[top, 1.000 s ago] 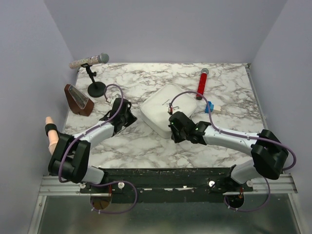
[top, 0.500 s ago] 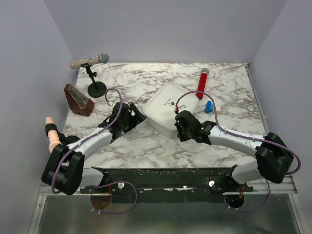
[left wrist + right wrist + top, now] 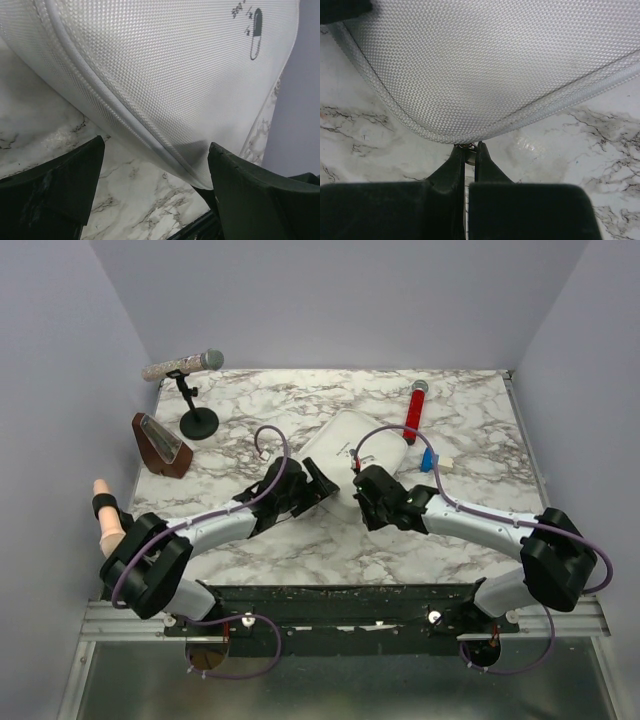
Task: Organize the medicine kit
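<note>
The medicine kit (image 3: 345,445) is a pale grey-white textured box lying slantwise mid-table, with a pill-capsule mark (image 3: 256,34) on its lid. My left gripper (image 3: 322,480) is open at the kit's near-left edge. In the left wrist view, the kit (image 3: 165,65) has one corner dipping between the wide-apart fingers of the gripper (image 3: 156,150), and nothing is pinched. My right gripper (image 3: 362,485) sits at the kit's near corner. In the right wrist view that gripper (image 3: 470,147) is shut on a small metal tab (image 3: 469,155) just under the kit's (image 3: 485,65) rim.
A red cylinder (image 3: 414,412) and a small blue item (image 3: 429,459) lie right of the kit. A microphone (image 3: 185,365) on a round-based stand (image 3: 198,423) and a brown wedge (image 3: 160,445) stand at the back left. A peach finger-shaped piece (image 3: 103,512) sits off the table's left edge.
My left gripper opened and swung right to the kit's near-left edge. The kit slid and turned toward the back right. The right gripper stayed shut at the kit's corner.
</note>
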